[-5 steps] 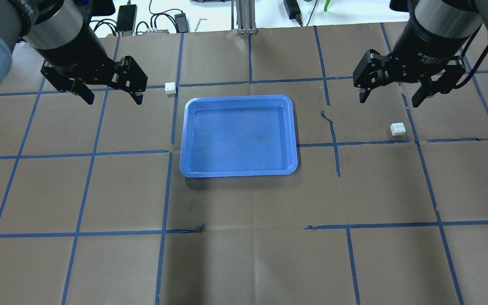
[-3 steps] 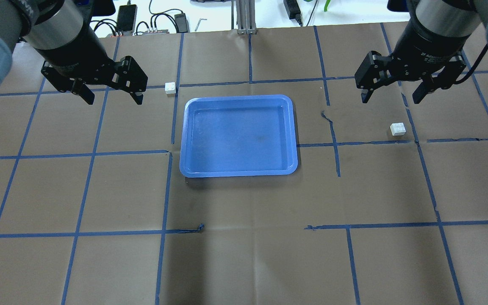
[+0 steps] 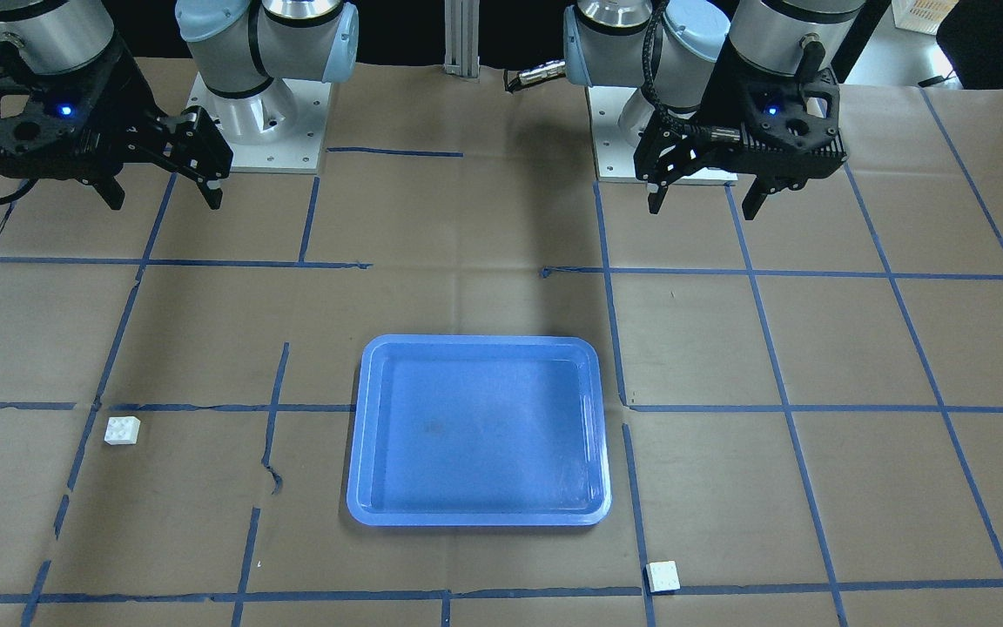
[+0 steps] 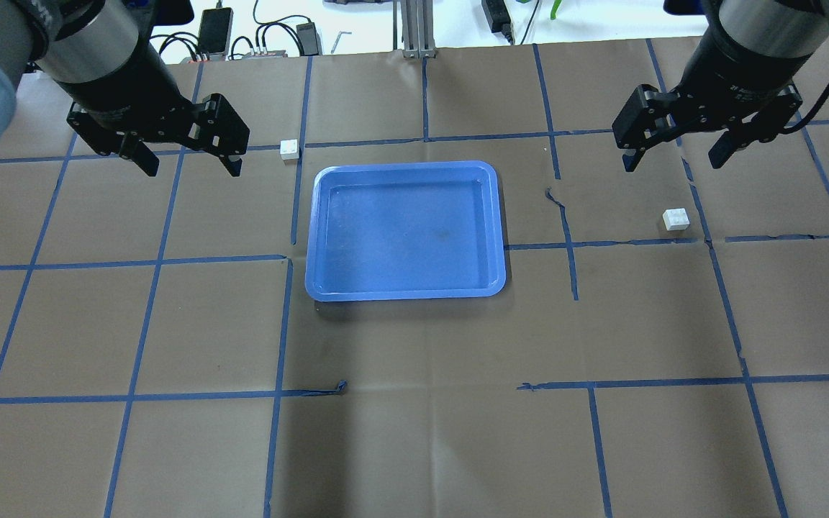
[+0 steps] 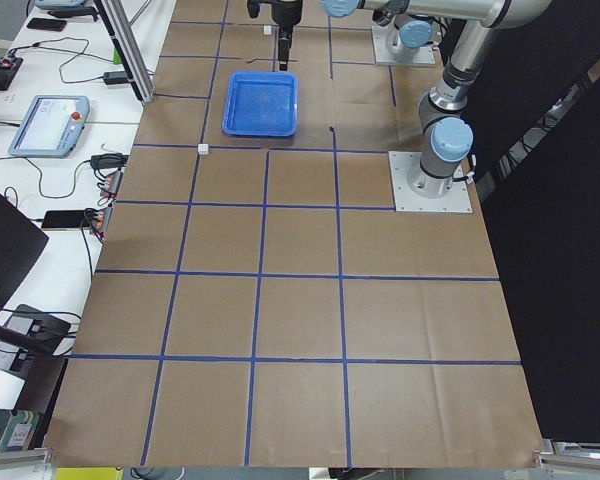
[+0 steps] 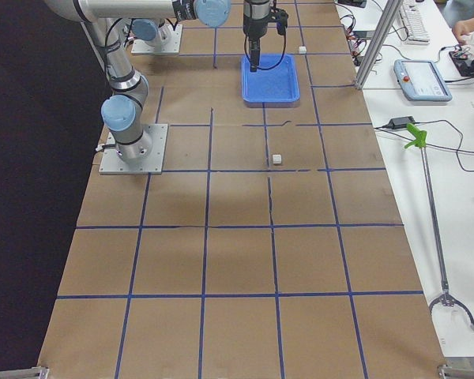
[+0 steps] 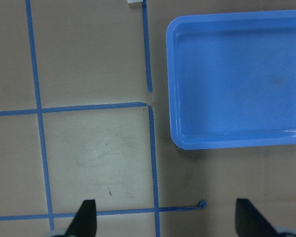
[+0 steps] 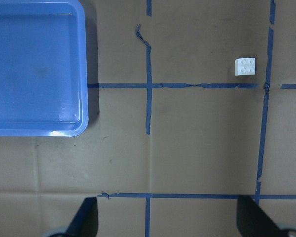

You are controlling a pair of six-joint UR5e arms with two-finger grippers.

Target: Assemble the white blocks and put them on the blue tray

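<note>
The black two-finger left end effector [image 4: 191, 170] and right end effector [image 4: 672, 164] hang above the brown paper bench [image 4: 422, 432], fingers spread wide, nothing held. One small white square plastic brick [image 4: 676, 219] with four studs lies ahead of the right end effector. The second brick [image 4: 288, 149] lies well ahead of the left end effector, near a corner of the large shallow blue plastic tray [image 4: 405, 165] that lies ahead, between both. I think these bricks are very light, stiff and smooth, so they may slide. It is better to pinch two opposite flat side walls and keep the studs free.
</note>
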